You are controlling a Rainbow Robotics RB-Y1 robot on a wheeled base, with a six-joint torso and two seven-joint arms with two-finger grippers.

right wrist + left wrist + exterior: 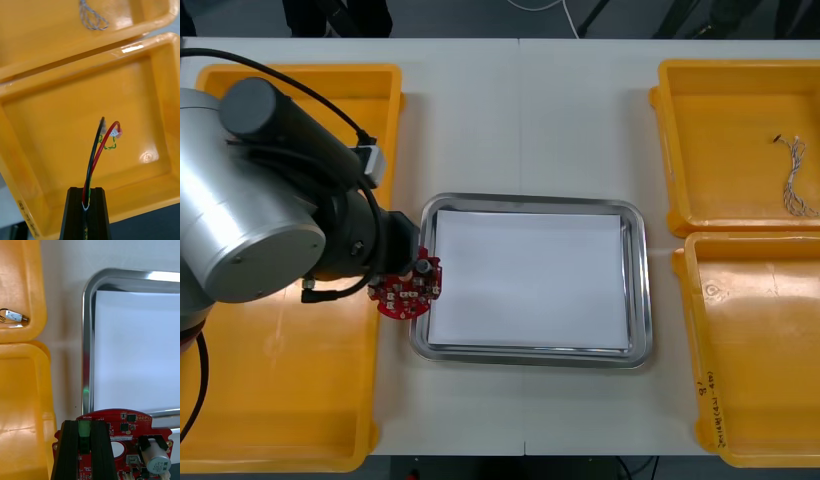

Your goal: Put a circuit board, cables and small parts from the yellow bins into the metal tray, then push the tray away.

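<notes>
My left gripper (pixel 418 270) (pixel 84 429) is shut on a round red circuit board (pixel 408 292) (pixel 129 423). It holds the board over the left rim of the metal tray (pixel 635 300) (pixel 87 352), which is white inside. My right gripper (pixel 87 205) is shut on a black cable, a red cable and a twisted green and yellow cable (pixel 107 140), whose loose ends stick out past the fingertips. It hangs over a yellow bin (pixel 48 123) with a bare floor.
Two yellow bins (pixel 280 400) stand left of the tray and two (pixel 760 350) right of it. A twisted blue and white cable (pixel 798 180) (pixel 92 17) lies in the far right bin. A small metal part (pixel 15 316) lies in the far left bin.
</notes>
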